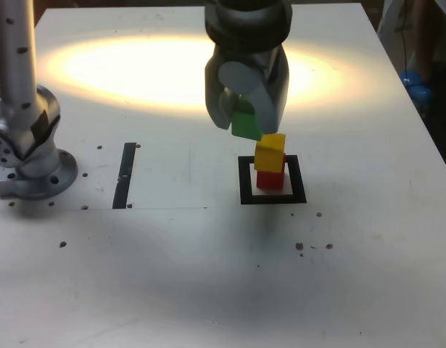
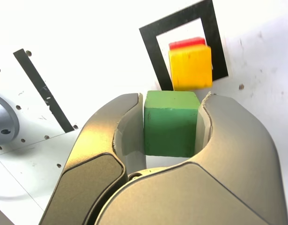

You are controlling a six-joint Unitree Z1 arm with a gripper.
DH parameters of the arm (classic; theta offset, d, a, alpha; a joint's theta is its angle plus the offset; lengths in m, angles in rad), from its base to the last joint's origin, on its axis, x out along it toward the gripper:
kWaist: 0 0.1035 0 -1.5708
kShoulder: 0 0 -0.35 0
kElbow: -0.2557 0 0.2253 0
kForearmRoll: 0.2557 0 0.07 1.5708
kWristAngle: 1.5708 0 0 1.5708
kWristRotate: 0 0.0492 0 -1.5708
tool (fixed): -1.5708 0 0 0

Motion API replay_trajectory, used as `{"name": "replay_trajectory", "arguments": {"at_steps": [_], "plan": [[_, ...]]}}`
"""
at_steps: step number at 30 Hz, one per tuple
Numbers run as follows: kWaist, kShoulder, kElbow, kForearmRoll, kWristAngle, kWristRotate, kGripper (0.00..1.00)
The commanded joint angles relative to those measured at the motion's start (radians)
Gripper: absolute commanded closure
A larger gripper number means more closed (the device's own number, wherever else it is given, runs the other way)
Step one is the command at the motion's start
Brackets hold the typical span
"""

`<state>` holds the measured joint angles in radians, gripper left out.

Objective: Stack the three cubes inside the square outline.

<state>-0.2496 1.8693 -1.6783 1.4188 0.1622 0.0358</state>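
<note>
Above the square outline point(image 1: 272, 199), jaws gripped the green cube point(image 1: 245, 124) at ten o'clock of the yellow cube point(image 1: 270, 152), stacked on red cube point(image 1: 269, 180)

White table point(image 1: 208, 275): black square outline point(image 1: 245, 181), red cube point(image 1: 268, 180) inside it, black strip point(image 1: 125, 174), arm base point(image 1: 34, 170).

we observe the gripper point(image 1: 241, 116) raised above the white table point(image 1: 208, 275), closed on the green cube point(image 1: 244, 125). the yellow cube point(image 1: 270, 153) sits on the red cube point(image 1: 269, 179) inside the square outline point(image 1: 272, 180). the green cube is tilted, just above and toward the exterior view's left of the yellow one. a black strip point(image 1: 125, 175) lies well apart, near the arm base point(image 1: 27, 156).
</note>
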Motion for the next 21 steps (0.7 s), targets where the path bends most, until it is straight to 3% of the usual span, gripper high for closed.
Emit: {"name": "replay_trajectory", "arguments": {"at_steps": [1,21], "plan": [[0.016,0.012,-0.012,-0.005,-0.004,0.010,0.65],[0.054,0.079,-0.032,-0.043,-0.026,0.044,0.65]]}}
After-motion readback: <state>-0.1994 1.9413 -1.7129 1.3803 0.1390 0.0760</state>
